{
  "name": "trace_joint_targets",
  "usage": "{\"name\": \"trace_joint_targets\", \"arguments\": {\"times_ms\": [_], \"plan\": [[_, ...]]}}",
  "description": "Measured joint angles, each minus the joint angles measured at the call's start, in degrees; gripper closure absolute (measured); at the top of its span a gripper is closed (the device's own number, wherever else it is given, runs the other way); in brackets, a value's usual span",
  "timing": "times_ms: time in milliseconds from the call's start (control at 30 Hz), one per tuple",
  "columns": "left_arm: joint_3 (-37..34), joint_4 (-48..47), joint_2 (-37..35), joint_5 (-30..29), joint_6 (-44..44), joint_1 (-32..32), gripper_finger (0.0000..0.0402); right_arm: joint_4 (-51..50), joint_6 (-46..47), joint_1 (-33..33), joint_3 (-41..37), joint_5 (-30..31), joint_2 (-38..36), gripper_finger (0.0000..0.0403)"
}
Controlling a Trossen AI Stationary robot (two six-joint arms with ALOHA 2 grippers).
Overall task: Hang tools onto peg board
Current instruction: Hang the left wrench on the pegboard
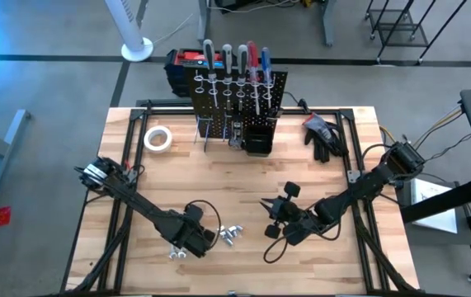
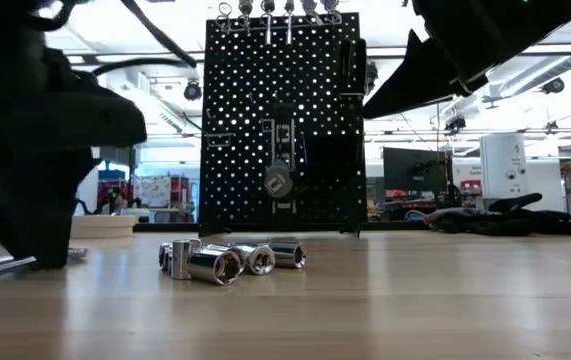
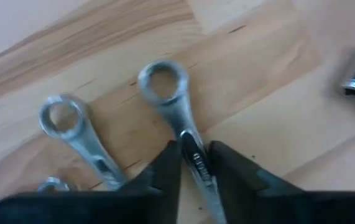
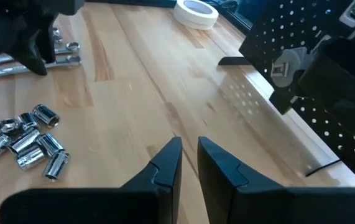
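Observation:
Three silver wrenches lie flat on the wooden table near its front left. My left gripper is low over them, closing on one wrench. The other wrenches lie beside it. Several silver sockets lie in a heap between my two grippers. The black peg board stands upright at the table's far edge, with screwdrivers in its ring holders and a black bin at its foot. My right gripper hangs above the table's middle, empty, its fingers nearly together. My left gripper is closing its two fingers on the wrench's shaft, a way behind the ring end. The fingers come from above, one on each long side of the shaft. The wrench lies flat on the table, its ring end sticking out past the fingertips.
A white tape roll lies left of the peg board and black gloves lie right of it. A black-and-red case stands behind the board. Bare wood lies between the sockets and the board.

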Motion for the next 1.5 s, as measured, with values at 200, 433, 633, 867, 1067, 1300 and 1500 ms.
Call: {"name": "trace_joint_targets", "arguments": {"times_ms": [200,433,633,867,1067,1300,1500], "plan": [[-0.49,2.19,-0.04,-2.07,4.44,0.42,0.0385,0.39,-0.32,0.0,-0.01,-0.02,-1.17,0.037],[1.26,1.64,-0.73,-9.21,8.63,0.48,0.0385,0.34,-0.38,0.15,-0.01,-0.02,-2.63,0.0374],[6.34,-5.28,-3.76,-23.04,16.92,0.71,0.0399,0.26,-0.38,0.49,-0.01,-0.02,-2.77,0.0379],[6.66,-6.21,-8.48,-28.11,25.94,2.92,0.0399,-0.21,0.36,0.94,-0.05,-0.01,-2.78,0.0384],[-0.91,-4.44,-18.73,-38.3,27.51,4.32,0.04,-0.2,0.97,2.18,-0.73,0.75,-2.78,0.0385],[-20.53,23.43,-36.8,-42.57,44.15,6.38,0.04,-0.2,1.44,3.02,-1.65,2.98,-2.78,0.0384],[-39.25,63.6,-47.26,-35.28,68.78,11.99,0.0401,-0.18,1.44,2.99,-1.67,3.01,-2.78,0.0384]]}}
